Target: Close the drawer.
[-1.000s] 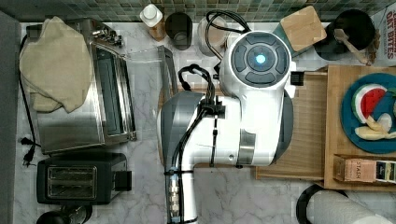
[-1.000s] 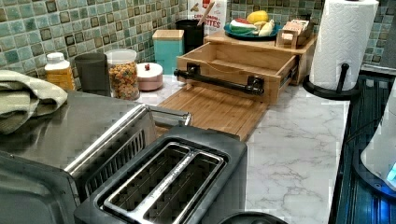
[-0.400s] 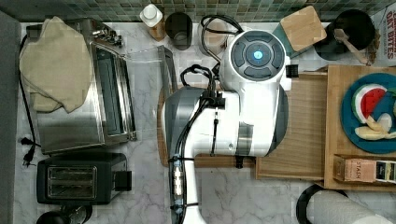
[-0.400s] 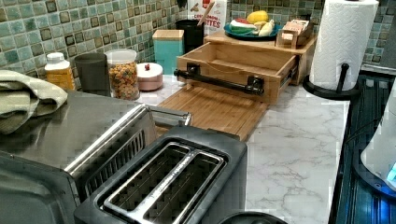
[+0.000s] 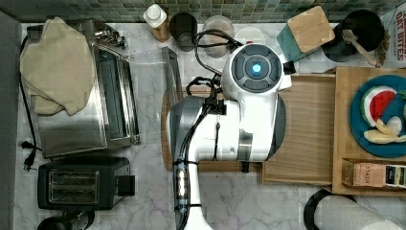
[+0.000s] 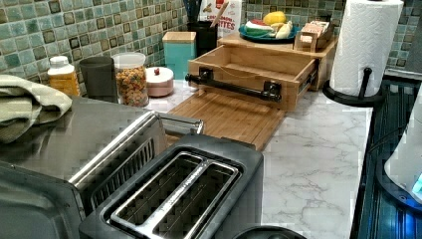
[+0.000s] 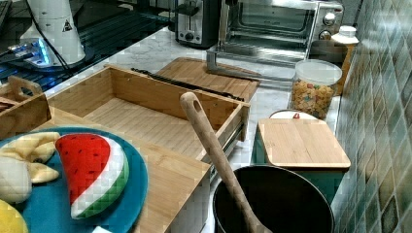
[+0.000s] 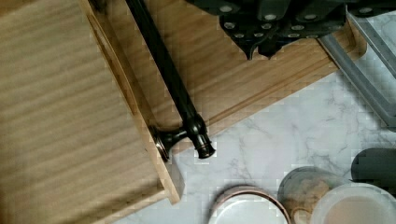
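- Fingers (image 8: 261, 46): dark tips seen in the wrist view, close together with nothing between them, poised above the cutting board (image 8: 243, 88) and apart from the drawer handle (image 8: 173, 88).
- Drawer (image 6: 251, 74): pale wood, pulled out of the low cabinet (image 7: 170, 179), interior bare; black bar handle across its front.
- Cutting board: flat on the marble tabletop (image 6: 318, 149), just in front of the drawer.
- Toaster oven (image 5: 103, 100): glass door open.
- Paper towel roll (image 6: 366, 45): upright beside the cabinet.

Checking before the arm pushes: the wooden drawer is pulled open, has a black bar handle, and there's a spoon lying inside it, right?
Not quite. The drawer is open with its black bar handle, but it is empty, as the right view shows. The wooden spoon stands in the black pot beside it.
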Controlling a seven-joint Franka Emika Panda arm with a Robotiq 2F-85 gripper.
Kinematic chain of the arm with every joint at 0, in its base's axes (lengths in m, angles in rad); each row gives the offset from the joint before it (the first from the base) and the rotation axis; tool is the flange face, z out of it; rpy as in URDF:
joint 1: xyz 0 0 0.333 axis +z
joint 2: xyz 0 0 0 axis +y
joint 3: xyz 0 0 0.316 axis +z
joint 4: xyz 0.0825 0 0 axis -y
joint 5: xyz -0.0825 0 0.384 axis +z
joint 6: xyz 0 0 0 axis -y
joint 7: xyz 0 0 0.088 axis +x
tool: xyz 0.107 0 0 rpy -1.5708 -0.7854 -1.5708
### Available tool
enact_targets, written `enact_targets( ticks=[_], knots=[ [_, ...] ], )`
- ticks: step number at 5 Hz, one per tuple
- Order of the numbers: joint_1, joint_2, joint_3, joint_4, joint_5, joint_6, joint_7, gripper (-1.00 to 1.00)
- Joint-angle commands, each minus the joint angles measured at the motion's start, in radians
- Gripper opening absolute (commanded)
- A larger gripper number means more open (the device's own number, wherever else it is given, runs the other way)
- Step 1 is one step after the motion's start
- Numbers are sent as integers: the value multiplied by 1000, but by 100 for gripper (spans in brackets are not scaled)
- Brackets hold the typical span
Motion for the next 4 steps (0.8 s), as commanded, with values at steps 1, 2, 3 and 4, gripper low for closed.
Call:
enact_targets(
  ticks=[1,2,3,4],
  knots=[
    [30,36,29,-126,18,98,-216,-100],
    [24,68,33,-153,-7,141,-235,-100],
    [21,111,22,-168,-38,179,-232,-100],
    [20,154,6,-177,-88,234,-229,-100]
  ],
)
